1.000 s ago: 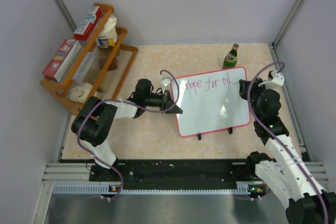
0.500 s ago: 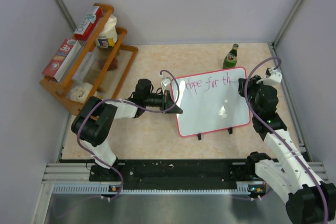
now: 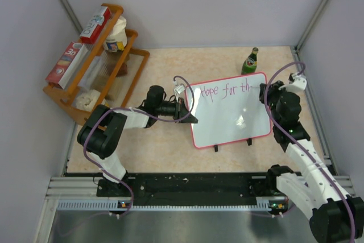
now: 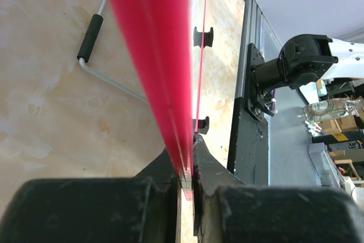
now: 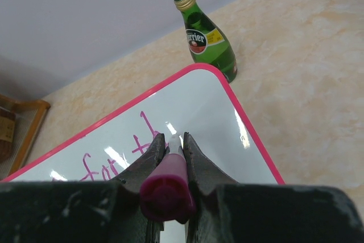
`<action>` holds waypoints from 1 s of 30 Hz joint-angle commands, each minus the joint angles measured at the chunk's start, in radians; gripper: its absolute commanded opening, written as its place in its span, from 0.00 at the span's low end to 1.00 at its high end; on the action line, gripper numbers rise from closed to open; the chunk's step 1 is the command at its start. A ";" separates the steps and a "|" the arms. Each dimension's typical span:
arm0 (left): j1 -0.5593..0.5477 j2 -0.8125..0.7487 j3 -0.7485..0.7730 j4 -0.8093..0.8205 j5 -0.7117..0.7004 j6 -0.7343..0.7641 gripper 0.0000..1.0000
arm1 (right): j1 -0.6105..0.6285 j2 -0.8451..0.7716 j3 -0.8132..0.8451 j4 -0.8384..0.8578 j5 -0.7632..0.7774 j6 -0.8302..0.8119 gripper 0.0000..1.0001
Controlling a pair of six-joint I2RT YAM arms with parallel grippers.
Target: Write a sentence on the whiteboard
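I've got my left arm [image 3: 133,119] stretched low and sideways, left gripper [image 4: 185,168] pinched tight with the whiteboard [image 4: 149,55] rim between its fingers. My right arm [image 3: 298,146] is folded upright, right gripper [image 5: 170,140] clamped on the marker [image 5: 168,185], whose tip pokes just past the fingertips.

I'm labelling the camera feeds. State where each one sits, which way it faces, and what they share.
Top external: above and behind the robot, looking down; both arms, the whiteboard and green bottle show.
Left wrist: on the left arm, sighting along the board's red rim; the left tool clamps it.
Right wrist: behind the right tool, facing the board corner and bottle; it grips a pink marker.
Shared: all three show the whiteboard.
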 commanded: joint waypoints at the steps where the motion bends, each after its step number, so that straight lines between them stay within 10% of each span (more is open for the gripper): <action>1: -0.049 0.013 -0.034 -0.119 0.017 0.150 0.00 | -0.015 0.006 0.004 0.035 0.045 -0.019 0.00; 30: -0.051 0.014 -0.032 -0.118 0.017 0.145 0.00 | -0.024 0.045 0.039 0.058 -0.073 0.024 0.00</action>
